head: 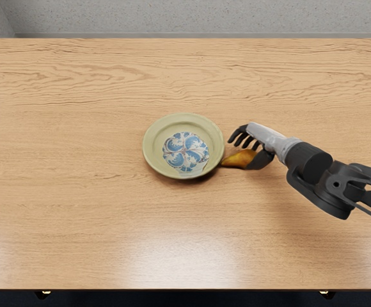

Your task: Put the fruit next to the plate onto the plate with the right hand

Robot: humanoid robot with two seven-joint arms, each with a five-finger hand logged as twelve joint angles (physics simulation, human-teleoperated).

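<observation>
A wide wooden surface (pixel 77 211) with a strong light-brown grain fills nearly the whole view, and a strip of grey wall (pixel 192 16) runs behind its far edge.

Counted out, there is one plate, one fruit, and one hand on one arm.

The plate (pixel 152 137) sits flat a little above the middle of the surface. It is round, with a pale green rim and a blue and white swirl painted in its centre. Nothing lies on it.

The fruit (pixel 235 159) is a small yellow-orange piece lying on the wood at the plate's right edge, just beside the rim or touching it; which of the two cannot be told.

The arm (pixel 329 182), dark grey with bulky joints, comes in from the right edge and slants up and to the left. It ends in the right hand (pixel 252 144), which is pale on its back with dark fingers (pixel 237 135). The hand is open, with the fingers spread apart and bent a little, pointing toward the plate.

The fruit lies just below those fingers in the picture, on the near side of the hand, with its right end against the dark lower part of the hand. Whether that part presses on the fruit cannot be told. The fingers are not wrapped around it.
</observation>
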